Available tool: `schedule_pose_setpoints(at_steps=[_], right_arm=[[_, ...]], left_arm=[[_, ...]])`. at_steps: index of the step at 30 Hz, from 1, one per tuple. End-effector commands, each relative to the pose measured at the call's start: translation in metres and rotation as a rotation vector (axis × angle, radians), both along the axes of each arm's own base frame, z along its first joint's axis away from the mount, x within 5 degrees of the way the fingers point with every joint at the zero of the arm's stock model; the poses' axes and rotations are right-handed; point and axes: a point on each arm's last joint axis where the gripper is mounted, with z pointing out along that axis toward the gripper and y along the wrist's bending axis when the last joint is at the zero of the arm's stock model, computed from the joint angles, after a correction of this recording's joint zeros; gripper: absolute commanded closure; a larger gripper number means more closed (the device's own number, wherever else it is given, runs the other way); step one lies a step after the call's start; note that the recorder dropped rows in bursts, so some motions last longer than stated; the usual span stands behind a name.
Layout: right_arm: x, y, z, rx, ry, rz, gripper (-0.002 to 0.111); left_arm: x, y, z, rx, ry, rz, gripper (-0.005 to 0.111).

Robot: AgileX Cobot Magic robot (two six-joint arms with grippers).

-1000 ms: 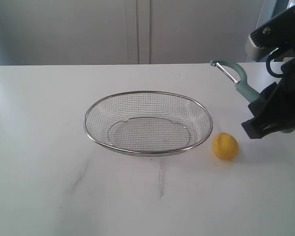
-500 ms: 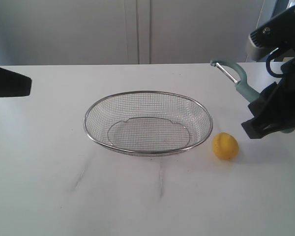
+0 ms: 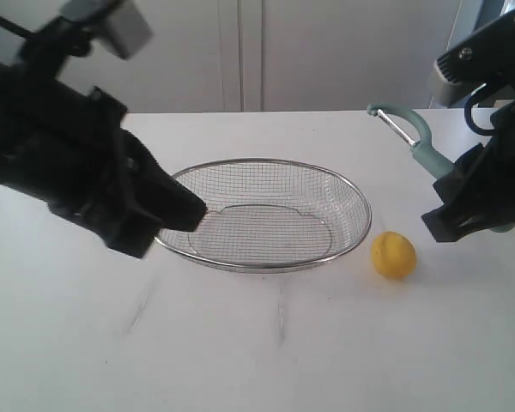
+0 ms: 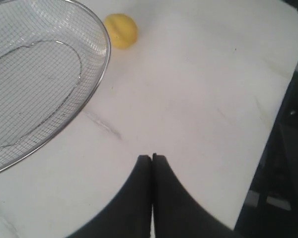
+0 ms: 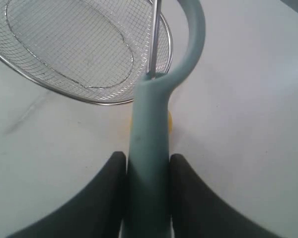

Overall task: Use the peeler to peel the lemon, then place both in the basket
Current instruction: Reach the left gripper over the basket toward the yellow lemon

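Your right gripper (image 5: 149,161) clamps the one peeler (image 3: 419,146), just right of the one lemon (image 3: 393,255) lying on the table (image 3: 326,352) beside the one basket (image 3: 266,160). Your left gripper (image 4: 152,158), pressed together, hangs at its left rim.

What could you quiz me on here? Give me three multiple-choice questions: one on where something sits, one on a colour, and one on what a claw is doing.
1. Where is the lemon?
A) on the table, beside the basket
B) inside the basket
C) in a claw

2. What colour is the handle of the peeler?
A) red
B) black
C) pale teal-green

3. What is the right gripper doing?
A) open and empty
B) shut on the peeler
C) holding the lemon

Answers:
1 A: the lemon lies on the table outside the basket's rim.
2 C: the handle shows pale teal-green in both the exterior and right wrist views.
3 B: the right gripper clamps the handle from both sides.
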Motion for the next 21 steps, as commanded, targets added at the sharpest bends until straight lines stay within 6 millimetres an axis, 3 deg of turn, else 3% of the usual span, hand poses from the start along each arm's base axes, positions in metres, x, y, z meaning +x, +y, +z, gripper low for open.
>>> schedule_pose_setpoints(at_steps=[1,9,13,21], right_arm=[[-0.001,-0.001,0.002,0.007,-0.016,-0.002,0.108],[-0.001,-0.001,0.002,0.007,-0.016,-0.002,0.108],[-0.001,-0.001,0.002,0.007,-0.016,-0.002,0.108],[-0.001,-0.001,0.002,0.007,-0.016,-0.002,0.108]], left_arm=[[0.003,-0.036,-0.008,0.097,0.0,-0.049,0.107],[0.009,-0.1,-0.021,0.228,-0.023,-0.177,0.107],[0.01,-0.121,-0.029,0.311,-0.022,-0.238,0.107],[0.014,-0.149,-0.039,0.273,-0.11,-0.306,0.107]])
